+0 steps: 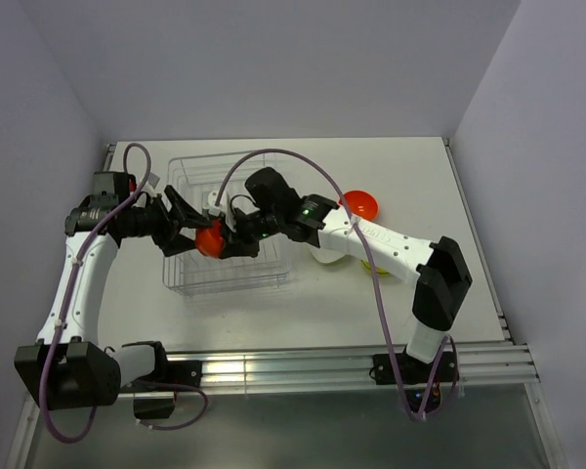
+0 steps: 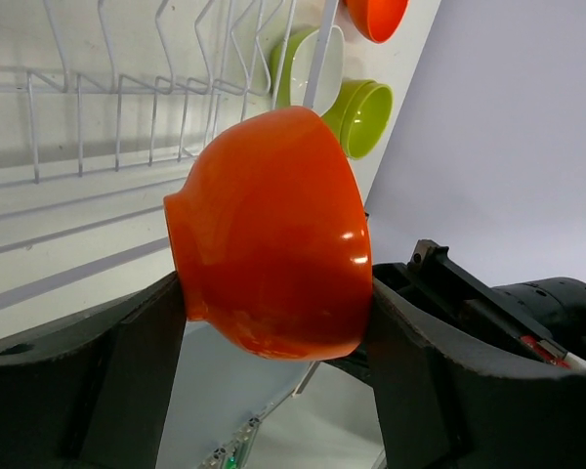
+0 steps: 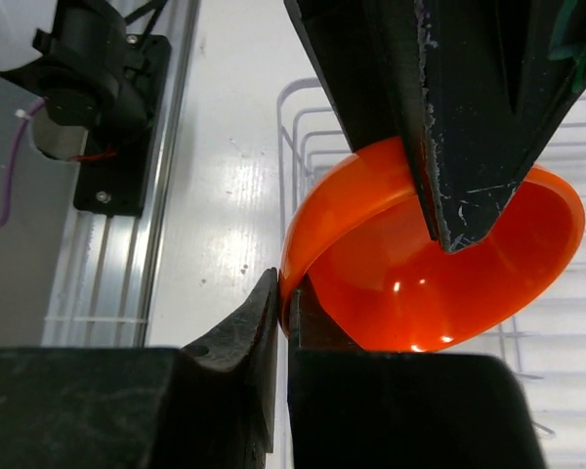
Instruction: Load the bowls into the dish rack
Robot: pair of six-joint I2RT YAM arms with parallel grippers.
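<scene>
Two hands, one bowl: my right fingers (image 3: 279, 301) are closed on the orange-red bowl (image 1: 210, 239), and my left fingers are opening to let go of it.
Left fingers: opening around the bowl's outer wall, one finger on each side (the bowl fills the whole gap between them).
Right fingers: pinched almost flat together on the bowl's rim, one finger inside the lip and one outside.
Held bowl: over the middle of the dish rack (image 1: 225, 286), tipped onto its side. I cannot tell whether it touches the wires.
Dish rack: silvery wire basket with ridged rows, sitting on the white surface (image 1: 410, 176), with both my arms reaching in over it.
Second orange-red bowl (image 1: 359, 204): on the surface off the rack's right side, well apart from it and level with its far half.
White bowl (image 2: 313, 68): outside the rack, near its right side, mostly hidden under my right arm in the top view.
Lime green bowl (image 2: 363, 117): outside the rack too, touching or just beside the white bowl (the left wrist view does not settle which).
Another green rim (image 2: 285, 54): seen through the rack's wires, behind the white bowl.
</scene>
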